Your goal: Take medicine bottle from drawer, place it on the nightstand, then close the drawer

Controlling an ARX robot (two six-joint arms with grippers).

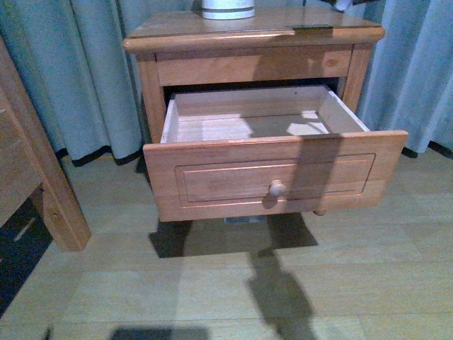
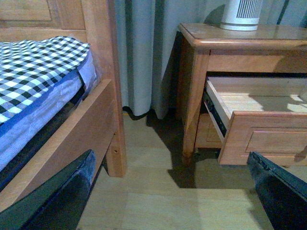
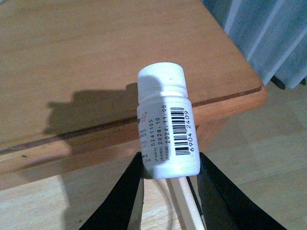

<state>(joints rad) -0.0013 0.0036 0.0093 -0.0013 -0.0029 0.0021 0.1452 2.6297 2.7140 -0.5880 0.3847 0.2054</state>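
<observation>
My right jaws are clenched on the medicine bottle [image 3: 165,127], pinching it low on its body at the centre of the right wrist view. The white cap stands free above them, and the bottle leans a little. It sits right over the rounded front edge of the nightstand [image 1: 150,92], with the glossy worktop [image 3: 96,57] filling the upper left of that frame.

My worry is the edge. If I let go here, the bottle could land half on the rounded lip, tip, and drop into the open drawer [image 1: 276,173] or onto the floor [image 1: 212,283]. The low grip and the lean make a wobble on release likely, I judge.

The worktop has plenty of bare room further in. The white slatted device [image 1: 228,8], at the top centre of the front view, is the only thing to keep away from.

My left jaws hang released, wide apart in the lower corners of the left wrist view. There is open floor between the bed frame [image 2: 103,96] and the drawer front, which looks like enough room to push the drawer shut.
</observation>
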